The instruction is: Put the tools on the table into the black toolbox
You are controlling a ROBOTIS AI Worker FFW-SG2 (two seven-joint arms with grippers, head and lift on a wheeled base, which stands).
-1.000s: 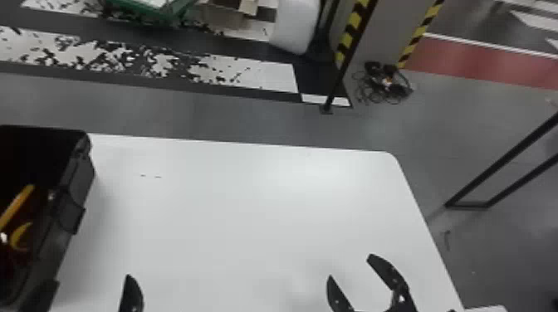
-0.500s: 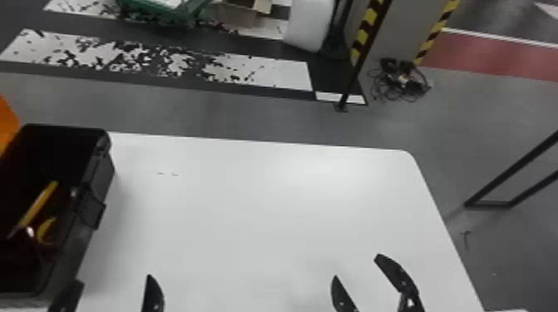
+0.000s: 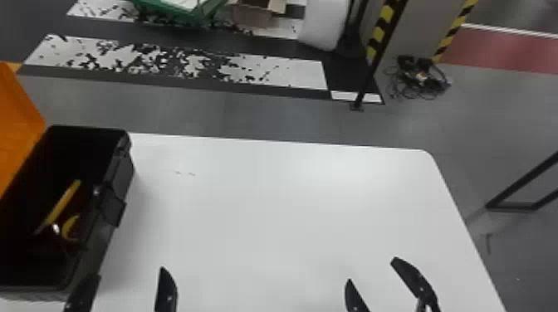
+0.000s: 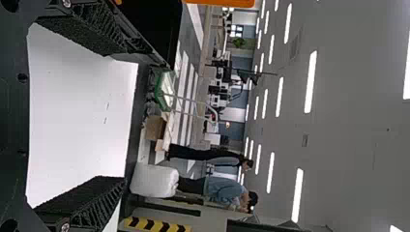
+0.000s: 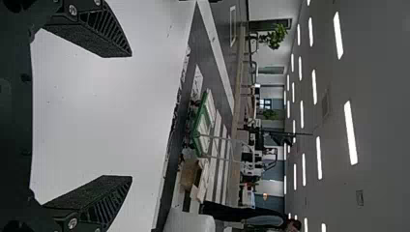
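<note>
With both grippers' fingers held spread, as the near corner of the black toolbox (image 3: pixel 124 172) is partly covered by the left gripper (image 3: pixel 130 272), the right gripper (image 3: pixel 372 270) is seen over the white table (image 3: pixel 290 207). Yellow tools (image 3: pixel 62 203) are spotted inside the box, flanked by its raised orange lid (image 3: pixel 18 124); past the table, floor space is taken by a green cart (image 3: pixel 178 14), black pole (image 3: pixel 365 83) and cables (image 3: pixel 419 79).

Site: large open indoor hall, workshop or robotics-lab type; which of the two, cannot tell. Evidence: smooth grey floor (image 3: pixel 270 114) with worn white marking (image 3: pixel 286 74); yellow-and-black hazard striping (image 3: pixel 378 33) on uprights; tangled cables (image 3: pixel 419 79) on the floor; green cart (image 3: pixel 178 12) near a cardboard box (image 3: pixel 253 15). Overhead, rows of strip lights (image 5: pixel 350 133). Leafy plant (image 5: pixel 274 36) toward the far side.
</note>
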